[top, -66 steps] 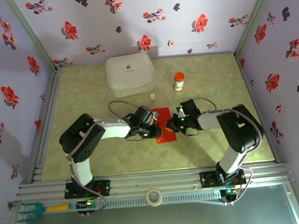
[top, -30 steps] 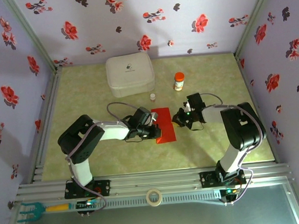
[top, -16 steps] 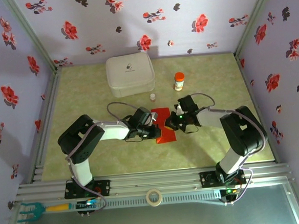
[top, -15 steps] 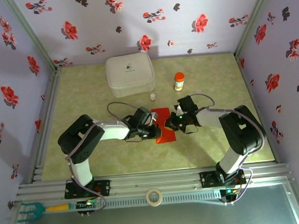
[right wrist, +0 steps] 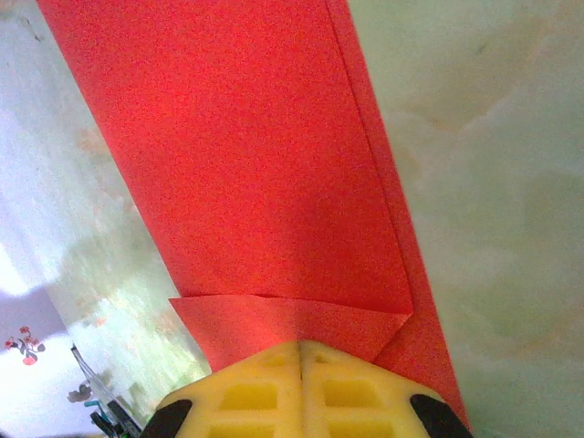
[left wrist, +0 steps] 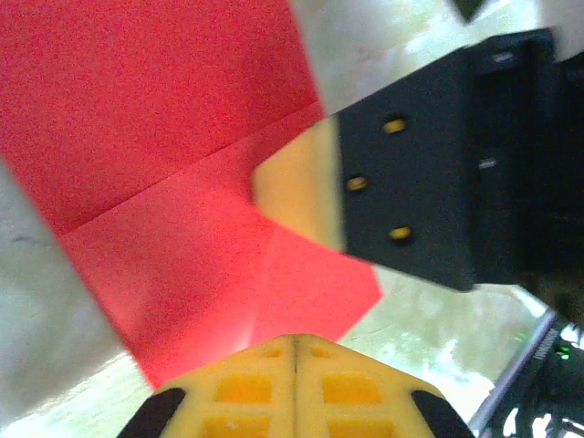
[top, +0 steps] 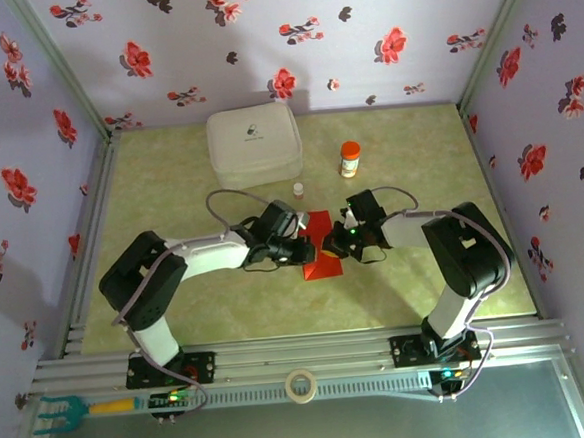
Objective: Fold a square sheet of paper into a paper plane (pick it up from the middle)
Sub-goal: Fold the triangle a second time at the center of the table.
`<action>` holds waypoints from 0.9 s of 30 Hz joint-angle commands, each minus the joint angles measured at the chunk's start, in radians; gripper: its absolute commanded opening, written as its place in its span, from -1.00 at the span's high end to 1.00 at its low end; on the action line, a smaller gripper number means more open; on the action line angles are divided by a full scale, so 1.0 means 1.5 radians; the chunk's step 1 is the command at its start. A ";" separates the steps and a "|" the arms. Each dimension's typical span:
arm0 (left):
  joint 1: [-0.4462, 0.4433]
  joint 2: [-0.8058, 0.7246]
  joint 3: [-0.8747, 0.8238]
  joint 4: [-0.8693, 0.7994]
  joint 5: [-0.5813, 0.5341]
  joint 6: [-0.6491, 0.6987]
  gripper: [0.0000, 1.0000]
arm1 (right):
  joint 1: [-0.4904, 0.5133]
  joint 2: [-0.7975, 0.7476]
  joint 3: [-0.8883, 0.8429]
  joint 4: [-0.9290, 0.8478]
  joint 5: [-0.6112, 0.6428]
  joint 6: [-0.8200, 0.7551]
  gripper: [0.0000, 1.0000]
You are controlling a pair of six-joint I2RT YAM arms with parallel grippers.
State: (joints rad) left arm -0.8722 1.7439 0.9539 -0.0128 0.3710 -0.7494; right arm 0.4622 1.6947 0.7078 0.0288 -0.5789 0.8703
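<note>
Paper (top: 324,260), one creased sheet, under left tool (left wrist: 294,342) and right tool (right wrist: 299,347).

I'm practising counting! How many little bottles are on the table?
2. The orange-capped bottle stands right of the white case; the tiny bottle stands just beyond the red paper. Others may be hidden.

Lab booth: floral walls (top: 260,41), aluminium frame (top: 311,353).
</note>
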 commanded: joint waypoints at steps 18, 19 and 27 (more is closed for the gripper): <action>-0.009 0.089 0.007 0.031 0.043 -0.009 0.99 | -0.003 0.015 -0.025 -0.029 0.046 0.010 1.00; -0.007 0.088 0.001 0.034 0.042 -0.010 0.99 | -0.003 0.016 -0.025 -0.029 0.046 0.010 1.00; 0.001 0.080 -0.041 0.049 0.041 -0.009 0.98 | -0.008 0.018 -0.029 -0.030 0.047 0.005 1.00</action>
State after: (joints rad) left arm -0.8764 1.8622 0.9276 0.0692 0.4347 -0.7544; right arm 0.4580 1.6947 0.7002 0.0441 -0.5800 0.8745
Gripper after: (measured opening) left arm 0.060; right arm 0.060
